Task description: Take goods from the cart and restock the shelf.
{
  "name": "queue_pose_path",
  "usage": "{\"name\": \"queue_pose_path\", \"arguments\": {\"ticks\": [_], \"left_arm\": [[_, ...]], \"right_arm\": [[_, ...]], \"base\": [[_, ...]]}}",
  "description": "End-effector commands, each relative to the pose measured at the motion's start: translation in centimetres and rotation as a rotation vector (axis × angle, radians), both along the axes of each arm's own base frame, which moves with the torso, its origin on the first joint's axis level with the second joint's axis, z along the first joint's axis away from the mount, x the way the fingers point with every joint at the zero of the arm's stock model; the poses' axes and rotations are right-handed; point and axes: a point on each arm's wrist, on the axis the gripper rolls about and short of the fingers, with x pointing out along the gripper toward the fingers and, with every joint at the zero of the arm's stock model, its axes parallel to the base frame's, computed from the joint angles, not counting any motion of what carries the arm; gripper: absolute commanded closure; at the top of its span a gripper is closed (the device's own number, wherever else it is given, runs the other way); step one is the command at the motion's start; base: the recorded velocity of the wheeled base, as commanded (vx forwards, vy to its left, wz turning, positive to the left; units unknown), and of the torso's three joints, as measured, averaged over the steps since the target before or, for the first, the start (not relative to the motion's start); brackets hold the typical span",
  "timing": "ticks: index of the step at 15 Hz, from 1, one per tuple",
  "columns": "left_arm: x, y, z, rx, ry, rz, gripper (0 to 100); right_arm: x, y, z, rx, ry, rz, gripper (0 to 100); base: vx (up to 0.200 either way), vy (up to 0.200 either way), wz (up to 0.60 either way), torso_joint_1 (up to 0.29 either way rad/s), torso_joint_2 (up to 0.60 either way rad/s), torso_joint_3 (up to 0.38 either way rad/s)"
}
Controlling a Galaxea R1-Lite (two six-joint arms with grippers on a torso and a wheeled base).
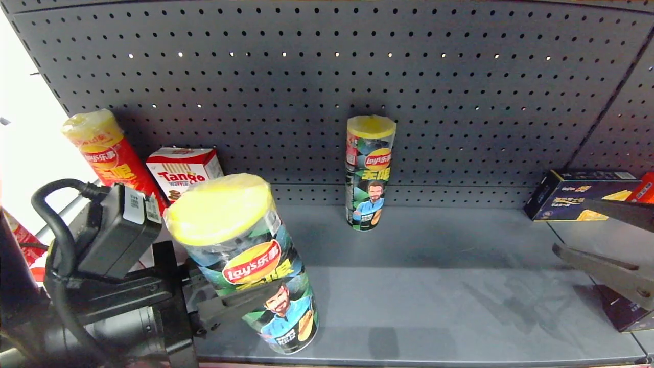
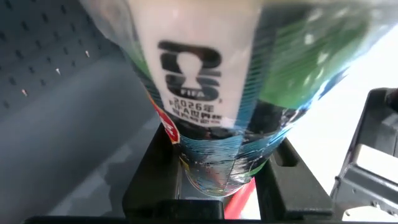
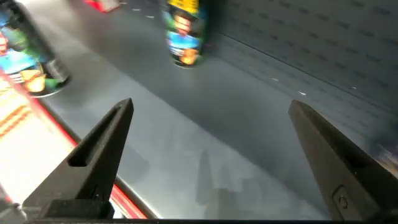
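My left gripper (image 1: 232, 301) is shut on a green-and-black chip can with a yellow lid (image 1: 245, 255), held tilted at the shelf's front left. Its base is at the shelf board (image 1: 434, 306) near the front edge; I cannot tell whether it touches. In the left wrist view the can (image 2: 211, 93) sits between the black fingers (image 2: 149, 180). A matching can (image 1: 369, 174) stands upright at the back middle, against the pegboard. My right gripper (image 1: 568, 226) hangs open over the shelf's right side, holding nothing. The right wrist view has its gripper (image 3: 211, 106) spread wide, the standing can (image 3: 185, 31) beyond and the held can (image 3: 28, 56) off to one side.
A red chip can (image 1: 104, 153) leans at the back left beside a red-and-white wafer box (image 1: 184, 171). A dark blue box (image 1: 582, 197) lies at the back right, another dark box (image 1: 623, 312) at the front right. Bare shelf lies between the two green cans.
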Motion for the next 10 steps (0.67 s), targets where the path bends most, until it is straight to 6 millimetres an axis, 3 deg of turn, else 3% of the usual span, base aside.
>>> {"name": "queue_pose_path", "arguments": {"ticks": [1, 4, 8, 10], "left_arm": [[0.3, -0.2, 0.9, -0.016, -0.024, 0.003, 100], [0.5, -0.3, 1.4, -0.023, -0.034, 0.004, 100], [0.9, -0.4, 1.0, -0.017, -0.020, 0.008, 100], [1.1, -0.3, 0.9, -0.015, -0.014, 0.017, 100]], "right_arm": [[3.7, 1.8, 0.1, -0.003, 0.086, 0.049, 0], [6.7, 3.1, 1.2, 0.004, 0.093, 0.111, 0], [11.8, 5.1, 0.5, 0.006, 0.029, 0.213, 0], [13.3, 5.7, -0.2, 0.020, 0.011, 0.302, 0]], "base": [[0.000, 0.000, 0.00, 0.000, 0.00, 0.000], [0.000, 0.000, 0.00, 0.000, 0.00, 0.000], [0.000, 0.000, 0.00, 0.000, 0.00, 0.000], [0.000, 0.000, 0.00, 0.000, 0.00, 0.000]]}}
